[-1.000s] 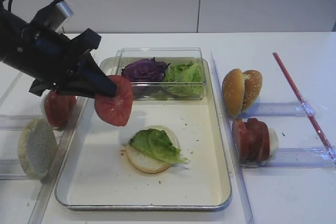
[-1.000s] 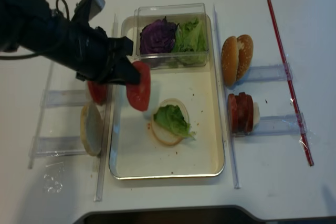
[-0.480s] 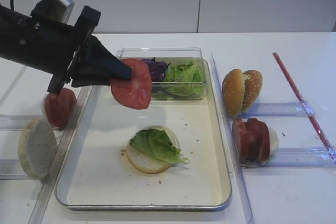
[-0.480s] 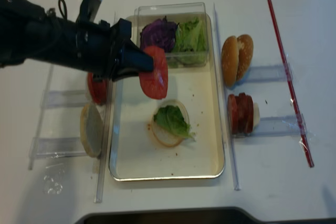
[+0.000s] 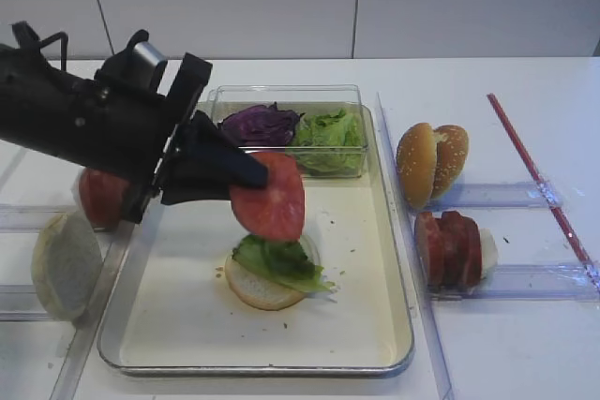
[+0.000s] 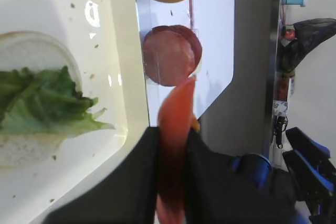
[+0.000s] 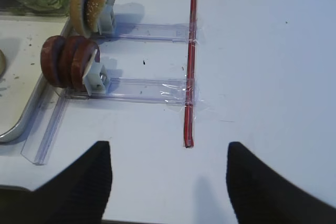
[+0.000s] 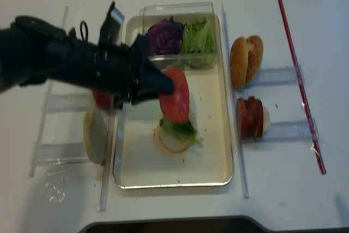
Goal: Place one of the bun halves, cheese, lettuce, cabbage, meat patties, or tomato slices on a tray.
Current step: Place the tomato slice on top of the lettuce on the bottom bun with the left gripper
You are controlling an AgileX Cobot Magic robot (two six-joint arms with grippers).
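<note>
A: What does the left gripper (image 5: 251, 178) hold?

B: Its jaws are clenched on a tomato slice (image 5: 269, 197). The slice stands almost on its edge, above the tray (image 5: 375, 259), and it hangs over the lettuce leaf (image 5: 278, 260). In the left wrist view the slice (image 6: 176, 129) is pinched between the two dark fingers (image 6: 137, 177), with the leaf (image 6: 42, 104) further down on the left.

A: Does the slice touch the leaf?

B: I cannot tell. In the high view the lower edge of the slice is very near the leaf, but the contact is not clear.

A: What is under the leaf?

B: One bun half (image 5: 257, 286), cut face up, on the cream floor of the tray, near the middle.

A: And the right gripper (image 7: 168, 182)?

B: It is released, the two dark fingers stand well apart and nothing is between them. It hovers over the white table (image 7: 262, 51), to the right of the tray.

A: Where are the other things?

B: The purple cabbage (image 5: 259, 125) and more lettuce (image 5: 330, 134) lie in a clear box (image 5: 286, 93) at the far end of the tray. On the right, two bun halves (image 5: 431, 162) and the meat patties (image 5: 448, 248) stand in clear rails (image 5: 525, 280), and a red stick (image 5: 536, 175) lies beside them. On the left, another tomato slice (image 5: 101, 198) and a pale bun half (image 5: 64, 264) stand just outside the tray.
</note>
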